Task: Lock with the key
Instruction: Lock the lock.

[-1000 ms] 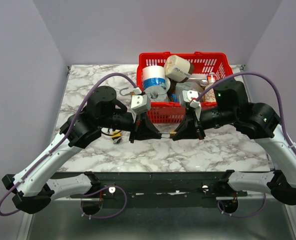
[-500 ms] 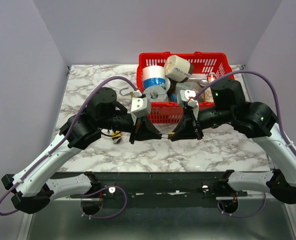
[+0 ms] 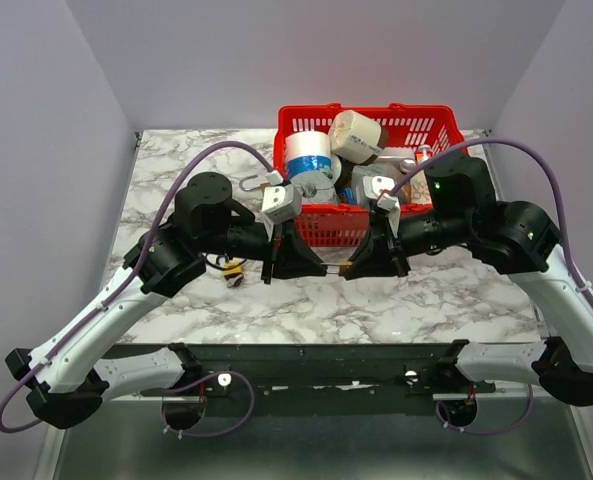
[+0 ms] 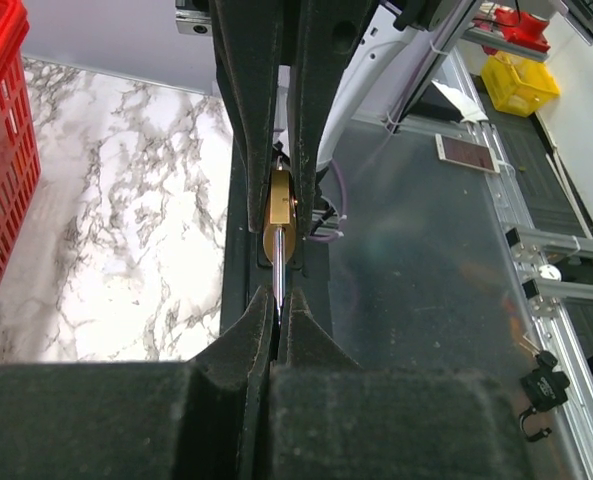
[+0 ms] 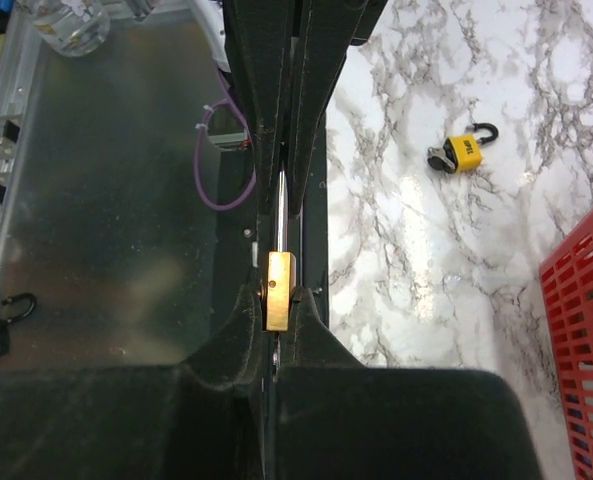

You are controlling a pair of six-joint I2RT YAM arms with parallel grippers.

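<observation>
Brass padlock, small, rigid and slick, sits clamped by its broad faces in the closed right gripper in front of the basket, while the closed left gripper pinches the padlock's thin, stiff shackle, its long axis parallel to the basket's front wall.

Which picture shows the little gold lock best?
The right wrist view: the gold lock sits close up, pinched in the right claw. The left wrist view shows it farther off, behind its shackle. From the top it is only a tiny speck.
</observation>
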